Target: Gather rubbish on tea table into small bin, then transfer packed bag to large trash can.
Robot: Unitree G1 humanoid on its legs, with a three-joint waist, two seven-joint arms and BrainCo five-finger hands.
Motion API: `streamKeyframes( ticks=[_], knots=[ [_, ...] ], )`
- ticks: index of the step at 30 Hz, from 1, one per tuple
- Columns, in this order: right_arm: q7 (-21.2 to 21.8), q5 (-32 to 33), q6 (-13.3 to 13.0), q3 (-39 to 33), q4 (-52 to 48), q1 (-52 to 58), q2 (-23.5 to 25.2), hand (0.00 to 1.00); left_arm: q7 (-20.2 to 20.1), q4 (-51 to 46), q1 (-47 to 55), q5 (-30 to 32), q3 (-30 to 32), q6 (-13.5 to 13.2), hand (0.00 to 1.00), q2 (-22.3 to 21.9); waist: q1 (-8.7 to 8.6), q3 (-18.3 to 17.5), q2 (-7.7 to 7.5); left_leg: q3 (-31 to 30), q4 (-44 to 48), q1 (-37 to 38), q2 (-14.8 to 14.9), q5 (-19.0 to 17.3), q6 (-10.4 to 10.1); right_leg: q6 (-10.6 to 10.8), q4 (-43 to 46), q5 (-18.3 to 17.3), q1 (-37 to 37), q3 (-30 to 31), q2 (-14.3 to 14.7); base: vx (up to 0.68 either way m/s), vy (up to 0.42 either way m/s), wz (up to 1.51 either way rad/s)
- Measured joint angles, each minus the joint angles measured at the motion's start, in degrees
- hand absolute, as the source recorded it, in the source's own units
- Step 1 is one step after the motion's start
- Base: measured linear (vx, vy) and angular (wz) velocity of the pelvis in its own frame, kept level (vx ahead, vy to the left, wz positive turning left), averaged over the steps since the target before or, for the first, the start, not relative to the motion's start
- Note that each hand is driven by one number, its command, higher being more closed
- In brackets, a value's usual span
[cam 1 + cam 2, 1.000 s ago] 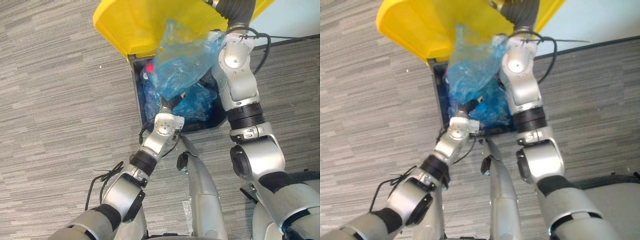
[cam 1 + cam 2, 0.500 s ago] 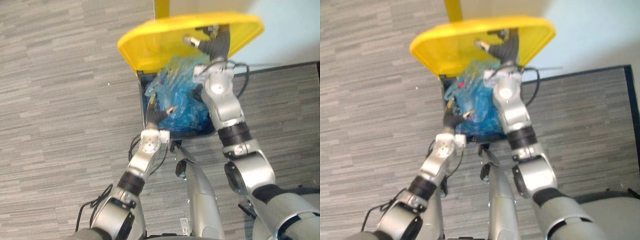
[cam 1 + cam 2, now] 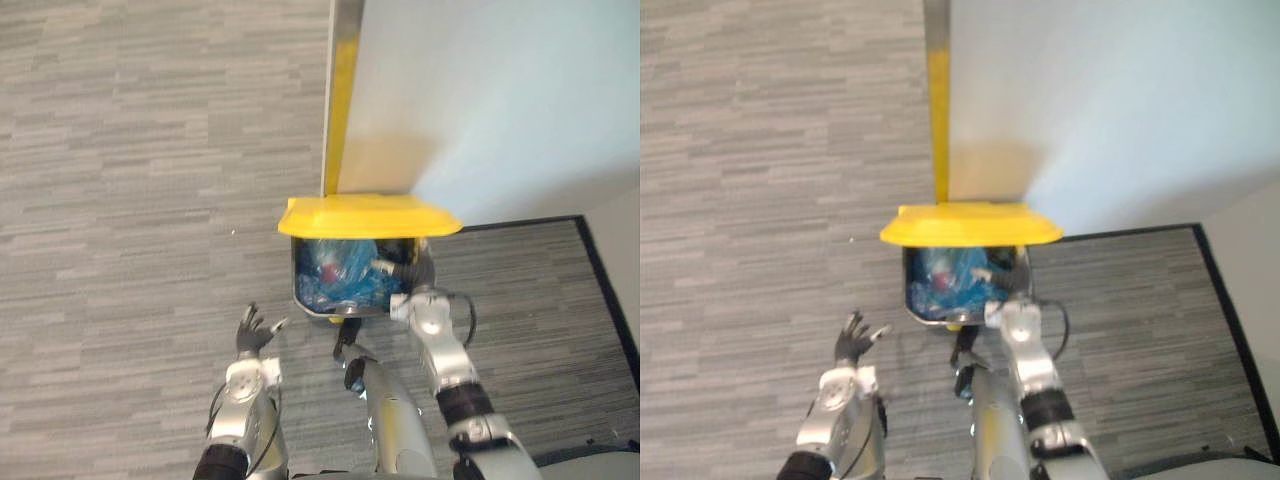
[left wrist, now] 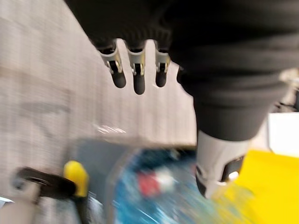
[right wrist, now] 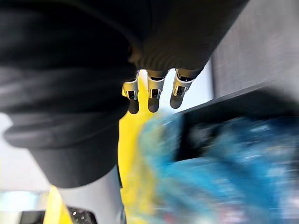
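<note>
Both are hanging slack and empty: right hand [image 3: 402, 269] is sitting nearest the packed bag [image 3: 340, 275] inside the large trash can [image 3: 365, 215], left hand [image 3: 252, 329] well apart.

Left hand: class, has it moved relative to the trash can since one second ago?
Yes. The left hand has left the blue bag and is now open over the carpet, left of the trash can.

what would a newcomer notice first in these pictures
The bright yellow lid stands out first, raised over the dark trash can by the pale wall. Under it lies a blue bag, with the right hand at the can's edge and the left hand spread open over grey carpet.
</note>
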Motion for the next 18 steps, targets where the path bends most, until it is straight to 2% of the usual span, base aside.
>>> streamKeyframes(
  ticks=[1, 2, 3, 4, 5, 6, 7, 8, 9, 10, 11, 14, 18],
  knots=[
    [0.19, -0.02, -0.11, -0.67, 0.91, 1.68, 0.11, 0.00, 0.03, 1.55, 0.26, 0.24, 0.92, 0.43, 0.00, -0.35, -0.75, -0.58, -0.76, -0.15, -1.61, 1.11, 0.09, 1.74, -1.08, -2.41, 9.28, -1.37, -0.89, 2.52, -1.25, -0.06, -0.149, 0.45],
    [0.40, -0.16, -0.33, -1.89, 2.88, 3.87, 0.30, 0.00, 0.12, 3.08, 0.36, 0.65, 1.08, 0.63, 0.00, -0.53, -1.56, -1.22, -1.55, -1.40, -2.36, 2.21, -0.86, 2.40, -2.26, -1.16, 15.40, -3.01, 0.87, 5.59, -2.45, 0.02, -0.128, 0.67],
    [0.50, -0.47, -0.44, -2.55, 4.34, 6.02, 0.56, 0.00, 0.12, 3.71, 0.75, 1.08, 1.15, 0.88, 0.00, -0.46, -1.65, -2.07, -2.45, -2.13, -2.27, 2.16, -1.39, 2.23, -2.69, 0.43, 13.11, -7.02, 2.79, 7.62, -2.30, 0.01, -0.179, 0.51],
    [0.92, -1.56, -0.58, -3.68, 8.86, 7.66, 1.09, 0.00, 0.05, 5.98, 0.69, 2.04, 3.07, 1.38, 0.00, -1.13, -1.05, -4.17, -1.86, -3.97, -1.79, 1.59, -1.49, 2.11, -2.88, -0.59, 7.47, -7.91, 4.71, 6.84, -0.33, -0.02, -0.167, -0.09],
    [1.14, -2.32, -0.46, -6.38, 13.10, 8.24, 1.19, 0.00, -0.01, 7.87, 1.04, 2.80, 5.12, 2.06, 0.00, -2.91, -0.02, -5.66, 0.48, -3.56, -2.13, -0.08, -2.02, 2.76, 0.00, 0.96, 2.23, -5.47, 6.63, 4.78, 1.12, -0.04, -0.095, -0.31],
    [1.17, -2.68, -0.65, -7.69, 14.34, 8.22, 1.09, 0.00, -0.19, 8.53, 1.26, 3.19, 4.80, 2.07, 0.00, -3.01, 0.16, -6.26, 1.76, -2.64, -4.18, 0.43, -2.42, 3.98, 2.02, -1.26, 8.53, -7.33, 5.95, 4.53, 0.70, 0.01, 0.015, -0.21],
    [1.02, -4.38, -0.70, -10.97, 18.37, 10.68, 2.67, 0.00, 0.11, 9.59, 1.39, 4.51, 6.49, 2.14, 0.00, -2.84, -0.95, -7.13, 0.77, -2.33, -7.37, 3.52, -2.95, 5.02, 0.79, -1.24, 17.23, -10.19, 9.01, 6.52, -2.00, 0.04, -0.020, 0.15],
    [0.92, -4.47, -0.42, -12.70, 23.71, 12.66, 3.46, 0.00, 0.14, 10.44, 0.98, 5.47, 8.41, 2.11, 0.00, -2.53, -0.65, -8.29, -0.42, -2.32, -8.07, 4.34, -3.74, 5.65, -0.37, 1.64, 11.16, -14.99, 13.63, 8.51, -1.63, 0.02, -0.069, 0.20],
    [0.94, -4.42, -0.14, -13.30, 25.40, 13.10, 3.52, 0.00, 0.15, 11.27, 0.85, 5.55, 9.03, 2.12, 0.00, -2.44, -0.38, -9.04, -0.30, -2.12, -8.27, 4.22, -3.59, 5.62, -0.47, 1.15, 7.90, -15.99, 15.05, 8.48, -0.97, -0.02, -0.117, -0.23],
    [0.78, -4.29, 0.29, -15.53, 27.16, 13.24, 2.73, 0.00, 0.17, 13.13, 0.77, 5.60, 10.07, 2.35, 0.00, -3.20, 0.30, -11.40, 1.95, -1.52, -9.26, 3.62, -1.89, 6.17, 0.10, 0.96, 1.63, -13.74, 15.96, 8.00, 1.65, 0.00, -0.056, -0.45],
    [0.48, -4.21, 0.37, -16.83, 28.93, 13.24, 2.18, 0.00, 0.21, 14.28, 1.22, 5.66, 10.64, 2.43, 0.00, -3.38, 0.07, -13.31, 3.05, -0.91, -11.60, 3.82, -1.47, 7.76, 1.45, 0.69, -2.41, -11.35, 16.35, 8.01, 2.75, 0.02, -0.021, -0.43],
    [0.13, -2.09, 0.50, -19.46, 30.97, 12.82, 2.42, 0.00, 0.20, 16.65, 1.11, 5.65, 11.32, 2.66, 0.00, -3.37, -0.09, -13.83, 3.08, -0.03, -16.56, 6.46, -1.86, 10.43, 0.61, 0.92, -5.25, -9.50, 17.90, 8.42, 3.10, 0.00, 0.027, -0.09],
    [0.14, -1.61, 0.66, -22.14, 33.45, 11.71, 2.44, 0.00, 0.17, 18.16, 0.64, 6.10, 13.85, 2.66, 0.00, -3.51, -0.08, -14.16, 3.09, 0.36, -17.25, 7.15, -2.75, 10.85, -0.03, 1.44, -8.06, -7.42, 19.64, 8.82, 2.65, 0.00, 0.101, -0.01]
  ],
)
